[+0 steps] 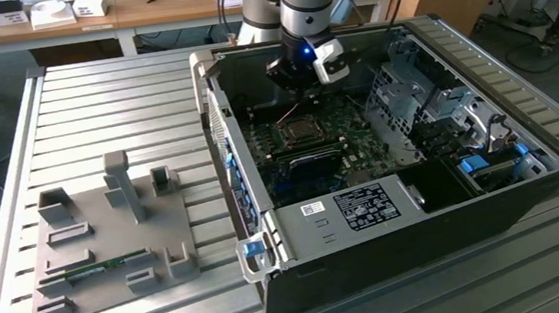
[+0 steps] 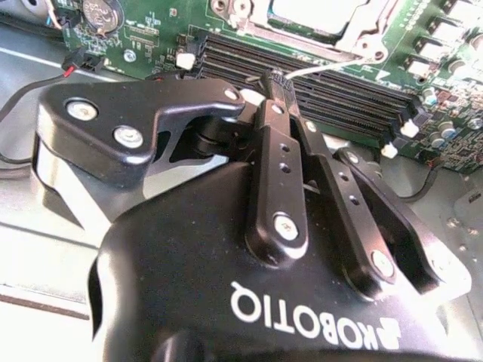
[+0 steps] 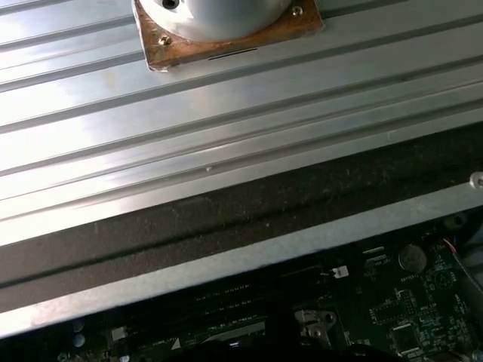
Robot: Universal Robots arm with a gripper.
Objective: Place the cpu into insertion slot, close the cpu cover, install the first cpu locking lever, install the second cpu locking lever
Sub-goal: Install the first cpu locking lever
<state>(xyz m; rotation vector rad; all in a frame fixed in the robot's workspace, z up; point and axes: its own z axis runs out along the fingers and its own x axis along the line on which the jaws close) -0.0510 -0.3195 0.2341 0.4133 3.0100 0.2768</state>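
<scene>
- Holds gripper (image 2: pixel 278 79) jaws narrow, tips together.
- Touches locking lever (image 2: pixel 332 66) free end at jaw tips.
- Shows memory slots (image 2: pixel 339 94) just beyond jaws, cpu (image 2: pixel 317 9) inside cpu cover (image 2: pixel 302 39) past those.

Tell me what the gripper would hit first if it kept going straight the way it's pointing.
Most likely the black memory slots, right beside the silver locking lever; the gripper tip looks just above them, though depth is unclear.
</scene>
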